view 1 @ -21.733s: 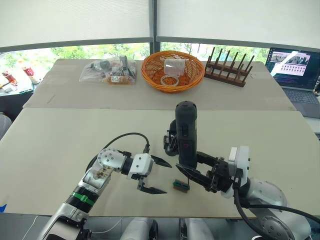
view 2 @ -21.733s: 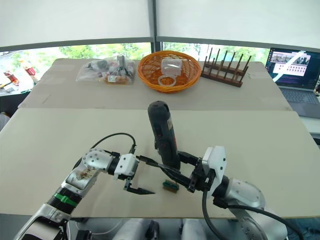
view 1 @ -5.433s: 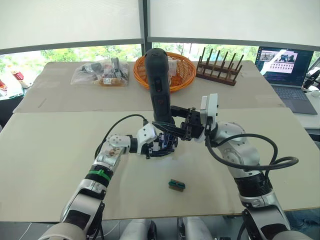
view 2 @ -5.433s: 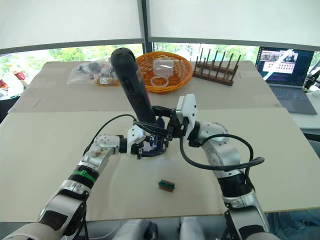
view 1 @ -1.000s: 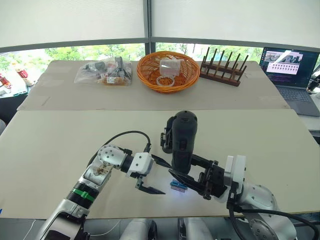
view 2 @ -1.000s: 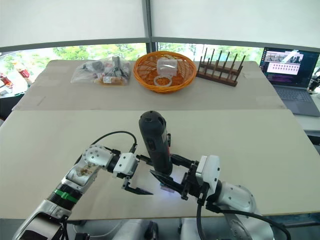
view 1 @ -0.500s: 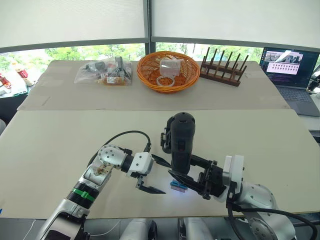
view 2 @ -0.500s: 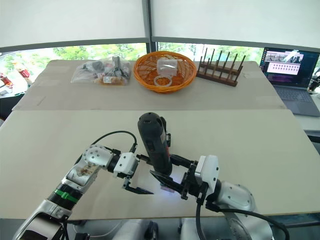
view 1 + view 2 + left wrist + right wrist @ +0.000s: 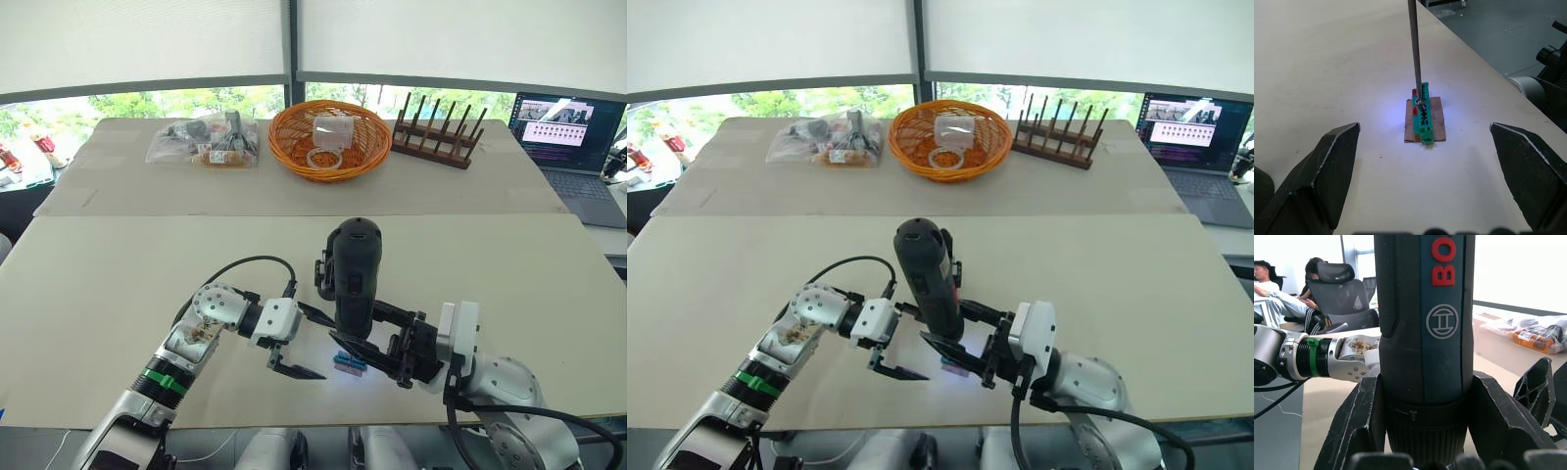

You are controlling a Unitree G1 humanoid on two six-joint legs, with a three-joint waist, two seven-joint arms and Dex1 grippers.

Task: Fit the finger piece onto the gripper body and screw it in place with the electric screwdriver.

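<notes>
black and dark teal, standing upright over the desk (image 9: 118,284): electric screwdriver (image 9: 355,269), clamped low on its barrel in the right pincer (image 9: 364,345), thin metal bit (image 9: 1414,49) pointing down, white light glowing at the tip. touching down on one small green-brown block (image 9: 1423,119), as seen from the left wrist. showing red lettering and a round logo up close from the right wrist. hovering just beside the block: left pincer (image 9: 297,341), spread wide, gripping nothing. sitting behind the screwdriver: part of one gripper body (image 9: 322,278).
</notes>
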